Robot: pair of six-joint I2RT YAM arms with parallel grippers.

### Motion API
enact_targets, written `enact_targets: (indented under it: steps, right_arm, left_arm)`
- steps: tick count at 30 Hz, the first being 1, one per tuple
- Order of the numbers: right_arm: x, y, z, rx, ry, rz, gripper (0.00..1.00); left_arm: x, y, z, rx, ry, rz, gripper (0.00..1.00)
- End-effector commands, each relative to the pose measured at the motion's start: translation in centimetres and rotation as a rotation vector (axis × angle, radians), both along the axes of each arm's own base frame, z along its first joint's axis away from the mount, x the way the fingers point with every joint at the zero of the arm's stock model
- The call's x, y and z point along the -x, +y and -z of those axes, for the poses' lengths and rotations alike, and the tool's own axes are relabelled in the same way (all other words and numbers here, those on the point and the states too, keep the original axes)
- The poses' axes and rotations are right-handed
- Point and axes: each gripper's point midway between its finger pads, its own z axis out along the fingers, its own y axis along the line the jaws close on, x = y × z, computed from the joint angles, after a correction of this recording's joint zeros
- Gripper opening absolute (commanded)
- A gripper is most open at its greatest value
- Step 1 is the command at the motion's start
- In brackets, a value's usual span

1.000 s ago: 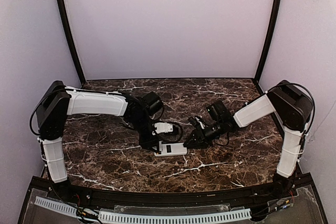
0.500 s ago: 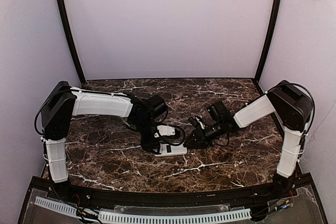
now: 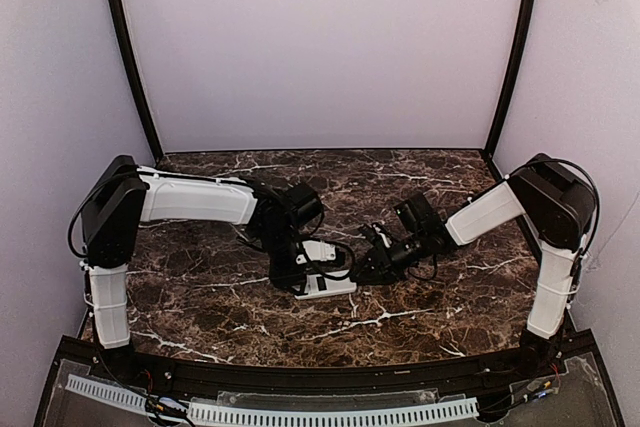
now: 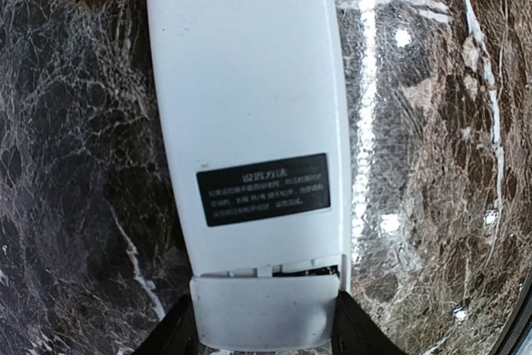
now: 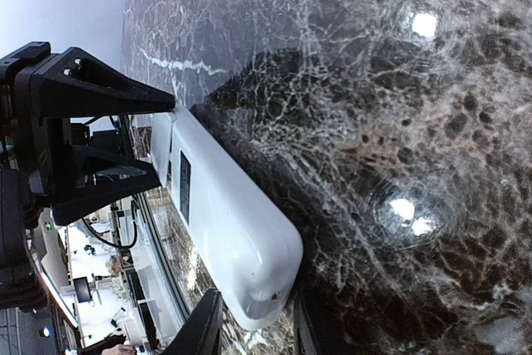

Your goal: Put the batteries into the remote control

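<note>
The remote control lies back-up on the marble table, between both grippers. In the left wrist view its white back carries a dark label, and the battery cover sits almost flush, leaving a thin dark slit. My left gripper is shut on the cover end, a finger pressed against each side. My right gripper is shut on the opposite, rounded end of the remote control. From above, the left gripper and right gripper face each other across it. The batteries are hidden.
The dark marble table ends at a black rail along the near edge. Pale walls and black corner posts enclose the back and sides. The left arm's black fingers show in the right wrist view.
The left arm's wrist has edged right and down toward the remote. The remote and the right arm stay where they were.
</note>
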Motion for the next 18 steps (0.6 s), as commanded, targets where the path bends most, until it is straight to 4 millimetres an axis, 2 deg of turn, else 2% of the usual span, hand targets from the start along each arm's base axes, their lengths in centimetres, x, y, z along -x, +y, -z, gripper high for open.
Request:
enact_targets:
  steps: [1,10,18]
  right_arm:
    - [0.15,-0.21,0.39,-0.010,0.011,0.002,0.28]
    - [0.30,-0.27,0.29,-0.017,0.013,0.005,0.27]
    - [0.65,-0.10,0.23,-0.029,0.021,-0.003,0.25]
  left_arm:
    - [1.06,0.00,-0.25,-0.021,0.042,0.010,0.51]
    - [1.31,-0.52,-0.77,-0.015,0.079,-0.004,0.51]
    - [1.35,0.01,-0.55,-0.050,0.088,-0.035,0.51]
